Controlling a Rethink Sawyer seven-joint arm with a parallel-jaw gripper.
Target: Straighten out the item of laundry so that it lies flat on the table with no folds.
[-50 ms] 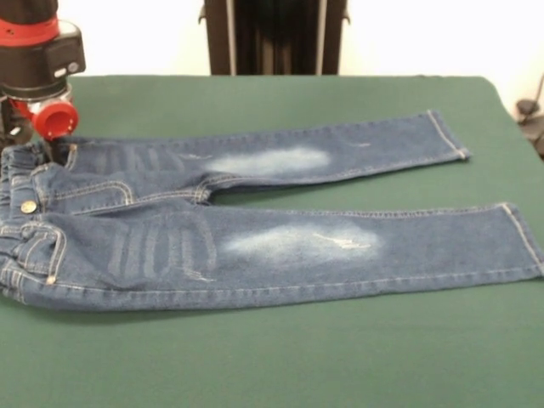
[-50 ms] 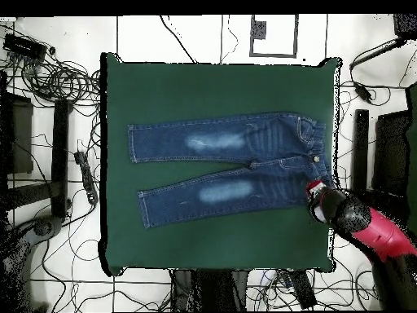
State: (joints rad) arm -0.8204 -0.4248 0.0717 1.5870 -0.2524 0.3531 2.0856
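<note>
The jeans already lie spread nearly flat across the middle of the green table, both legs extended. The end effector sits at the waistband corner; whether it grips the cloth, I cannot tell. Probably only a final smoothing or withdrawal remains. Nothing obstructs.

table: dark green | on it: jeans, spread flat
</note>
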